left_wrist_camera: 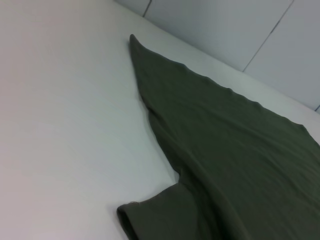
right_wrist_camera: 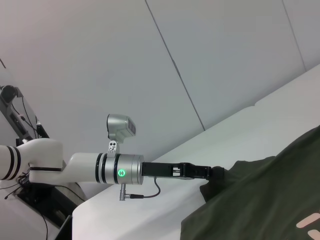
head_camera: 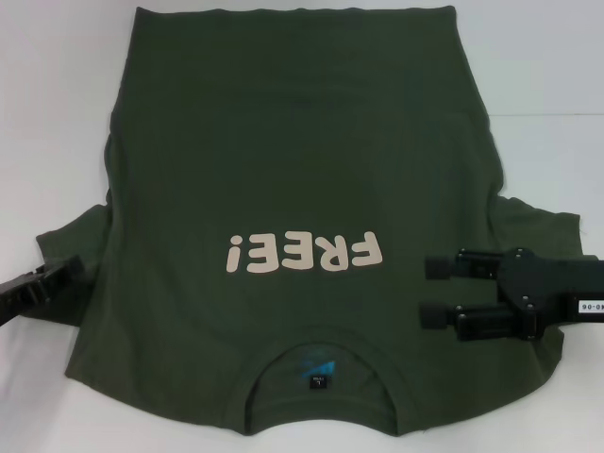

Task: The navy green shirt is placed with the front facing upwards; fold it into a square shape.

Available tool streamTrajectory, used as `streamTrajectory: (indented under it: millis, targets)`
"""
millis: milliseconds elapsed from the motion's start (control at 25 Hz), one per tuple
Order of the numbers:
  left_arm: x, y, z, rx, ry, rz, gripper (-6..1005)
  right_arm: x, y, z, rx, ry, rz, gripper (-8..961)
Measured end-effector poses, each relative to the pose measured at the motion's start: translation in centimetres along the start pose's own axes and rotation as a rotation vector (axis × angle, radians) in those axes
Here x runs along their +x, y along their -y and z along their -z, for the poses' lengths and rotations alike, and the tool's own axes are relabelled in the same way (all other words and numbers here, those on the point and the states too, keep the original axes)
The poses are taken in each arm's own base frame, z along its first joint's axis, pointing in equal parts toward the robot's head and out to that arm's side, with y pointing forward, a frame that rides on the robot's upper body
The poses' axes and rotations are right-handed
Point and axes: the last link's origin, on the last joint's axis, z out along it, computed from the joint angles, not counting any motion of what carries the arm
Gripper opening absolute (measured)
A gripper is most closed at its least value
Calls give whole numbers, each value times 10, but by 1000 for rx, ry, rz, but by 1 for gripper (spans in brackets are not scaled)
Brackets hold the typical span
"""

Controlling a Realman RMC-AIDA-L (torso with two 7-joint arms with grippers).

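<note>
Two claws flank the dark olive-green cotton shirt [head_camera: 283, 189]: right claw [head_camera: 436, 291] spread; left claw [head_camera: 71, 274] closing on the sleeve. An uneven lift could wrinkle the fold.

Cream block lettering on the chest of the navy green shirt [head_camera: 283, 189] reads "FREE!" [head_camera: 304, 252]; in the head view it appears upside down, with the exclamation mark toward the robot's left. Inside the collar, a small blue-and-black neck label [head_camera: 318, 368] carries a blue mark and tiny print too small to read. A white sticker [head_camera: 589, 307] on the body of the right gripper [head_camera: 436, 292] shows dark characters cut off at the frame edge, possibly ending in "06". In the right wrist view, only a cream fragment of the shirt's lettering [right_wrist_camera: 309, 222] shows, not legible.
</note>
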Motion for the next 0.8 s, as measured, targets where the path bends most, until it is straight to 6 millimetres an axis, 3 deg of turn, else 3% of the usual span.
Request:
streamTrajectory:
  millis: [400, 560, 800]
  targets:
    - [3, 1, 0, 3, -4, 11, 349, 0, 0, 1, 2, 10, -1, 901]
    - [6, 1, -1, 3, -6, 11, 113, 0, 0, 1, 2, 12, -1, 901]
    - [18, 3, 0, 14, -20, -9, 3, 0, 0, 1, 2, 15, -2, 902]
